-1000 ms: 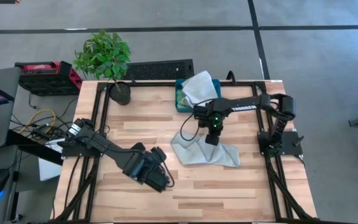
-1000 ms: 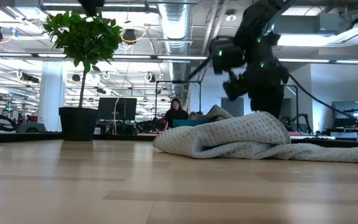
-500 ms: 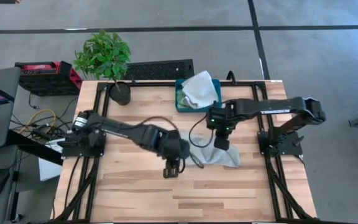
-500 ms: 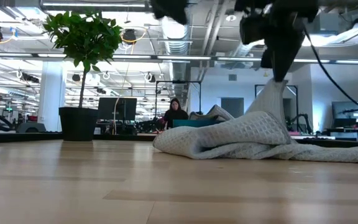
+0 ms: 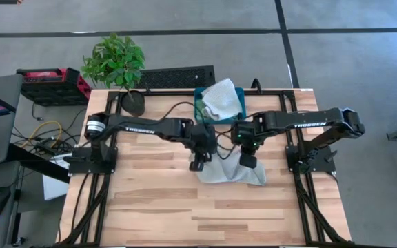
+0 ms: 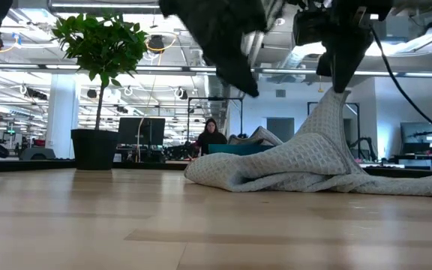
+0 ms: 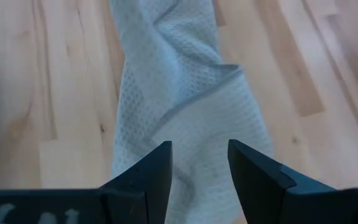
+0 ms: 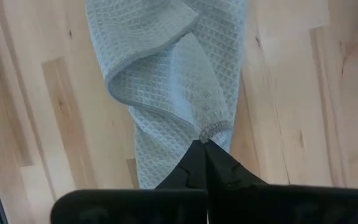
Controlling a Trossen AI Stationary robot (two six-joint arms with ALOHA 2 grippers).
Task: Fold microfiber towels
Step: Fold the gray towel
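A pale grey waffle-weave towel (image 5: 227, 171) lies crumpled on the wooden table, right of centre. It also shows in the low view (image 6: 276, 169). My right gripper (image 8: 202, 144) is shut on it and stands over its right part (image 5: 248, 162). My left gripper (image 7: 199, 149) is open and hovers above the towel's left part (image 5: 199, 162), clear of the cloth in the low view (image 6: 235, 52). More pale towels (image 5: 220, 96) are heaped in the teal bin (image 5: 200, 110) at the far edge. My right gripper pinches a bunched bit of the towel's hemmed edge (image 8: 214, 130) between its two fingertips, from above, pointing down. That bit is drawn up into a peak (image 6: 334, 101) under the fingers. The rest of the towel lies slack on the table (image 6: 396, 184).
A potted plant (image 5: 119, 69) stands at the far left corner. A black frame runs along the table's sides (image 5: 109, 138). Bare wood (image 5: 185, 213) lies toward the near edge. A person sits in the room behind (image 6: 211, 135).
My left gripper has swung from the near left of the table toward the right and then the far edge, ending over the towel's left part. My right gripper has gone slightly right and has drawn a bit of the towel up into a peak; the rest stays flat.
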